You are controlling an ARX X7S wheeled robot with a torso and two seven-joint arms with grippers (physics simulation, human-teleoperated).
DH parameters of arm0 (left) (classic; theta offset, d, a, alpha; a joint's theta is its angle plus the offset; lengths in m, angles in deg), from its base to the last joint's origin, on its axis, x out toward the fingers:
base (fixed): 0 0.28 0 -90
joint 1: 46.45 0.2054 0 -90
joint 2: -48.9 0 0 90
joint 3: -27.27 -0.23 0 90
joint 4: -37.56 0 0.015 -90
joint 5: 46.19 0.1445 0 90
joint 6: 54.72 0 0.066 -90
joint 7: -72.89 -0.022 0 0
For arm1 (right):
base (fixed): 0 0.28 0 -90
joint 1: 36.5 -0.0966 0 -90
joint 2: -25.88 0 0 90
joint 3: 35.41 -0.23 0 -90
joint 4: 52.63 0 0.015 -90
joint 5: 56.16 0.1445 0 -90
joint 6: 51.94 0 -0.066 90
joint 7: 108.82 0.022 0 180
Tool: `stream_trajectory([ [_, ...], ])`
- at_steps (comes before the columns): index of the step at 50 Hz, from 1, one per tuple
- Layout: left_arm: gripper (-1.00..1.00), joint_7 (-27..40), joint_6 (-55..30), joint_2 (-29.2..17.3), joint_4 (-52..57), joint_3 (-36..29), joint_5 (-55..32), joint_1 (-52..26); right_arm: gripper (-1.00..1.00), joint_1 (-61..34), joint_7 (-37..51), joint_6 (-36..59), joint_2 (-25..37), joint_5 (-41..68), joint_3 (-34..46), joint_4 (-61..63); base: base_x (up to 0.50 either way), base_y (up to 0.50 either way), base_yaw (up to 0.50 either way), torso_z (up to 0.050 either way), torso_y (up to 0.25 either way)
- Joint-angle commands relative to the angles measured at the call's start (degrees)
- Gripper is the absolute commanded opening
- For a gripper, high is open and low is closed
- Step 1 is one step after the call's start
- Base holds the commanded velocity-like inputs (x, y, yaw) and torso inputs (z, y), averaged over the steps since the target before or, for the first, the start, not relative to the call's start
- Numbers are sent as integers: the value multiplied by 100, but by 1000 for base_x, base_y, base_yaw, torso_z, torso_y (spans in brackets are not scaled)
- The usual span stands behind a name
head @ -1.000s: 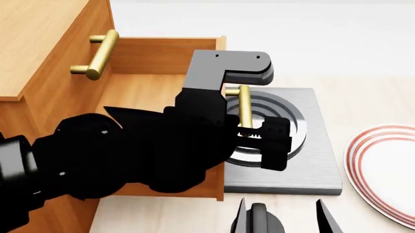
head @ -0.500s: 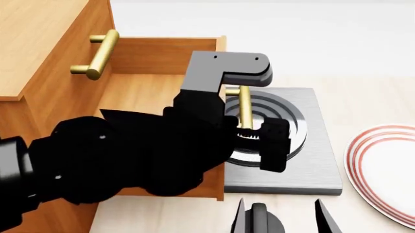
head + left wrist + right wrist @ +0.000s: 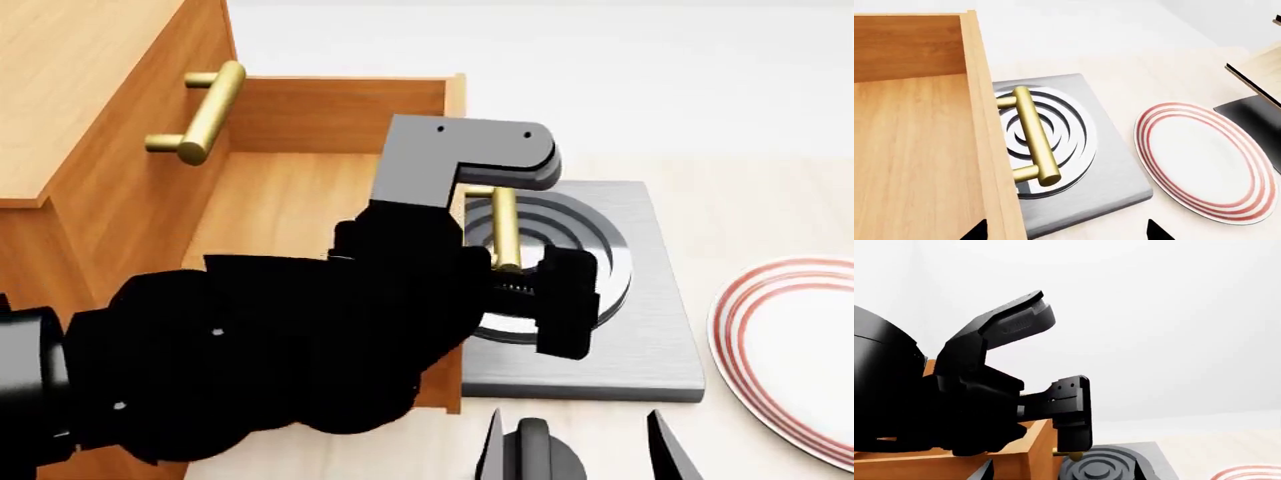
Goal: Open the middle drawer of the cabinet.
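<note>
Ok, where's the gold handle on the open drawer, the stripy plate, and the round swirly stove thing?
gold handle [image 3: 1034,137], left wrist view, middle of the brass bar.
stripy plate [image 3: 1197,157], left wrist view, white centre of the plate.
stove plate [image 3: 1117,172], left wrist view, bare grey metal beside the rings.

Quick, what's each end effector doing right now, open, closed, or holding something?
Left end effector: open, its fingers clear of the brass handle of the pulled-out middle drawer, not clamped.
Right end effector: open, holding nothing.

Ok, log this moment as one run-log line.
middle drawer: pulled out | left gripper: open, clear of its handle | right gripper: open, idle
</note>
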Motion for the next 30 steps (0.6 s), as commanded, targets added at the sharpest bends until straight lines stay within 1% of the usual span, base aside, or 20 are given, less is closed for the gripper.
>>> stream_trajectory([
  [1,100,1,457,313,-40,646,1315,-260,100,-13,10,6,6,-21,44,11,12,-5,-9,0,0],
  [6,100,78,510,313,-101,697,1326,-189,100,-20,19,17,14,-14,51,30,0,-1,-2,0,0],
  [11,100,320,546,313,-213,689,1338,-188,100,-16,25,9,22,-12,53,33,0,0,0,0,0],
  [26,100,310,566,311,-185,687,1456,-239,100,-36,34,0,31,-9,76,17,0,0,0,0,0],
  [28,100,270,559,310,-156,598,1701,-287,100,-33,38,-6,34,-10,74,15,0,0,0,0,0],
  [30,100,205,621,296,-134,645,1749,-264,100,-36,39,-7,34,-16,79,7,0,0,0,0,0],
])
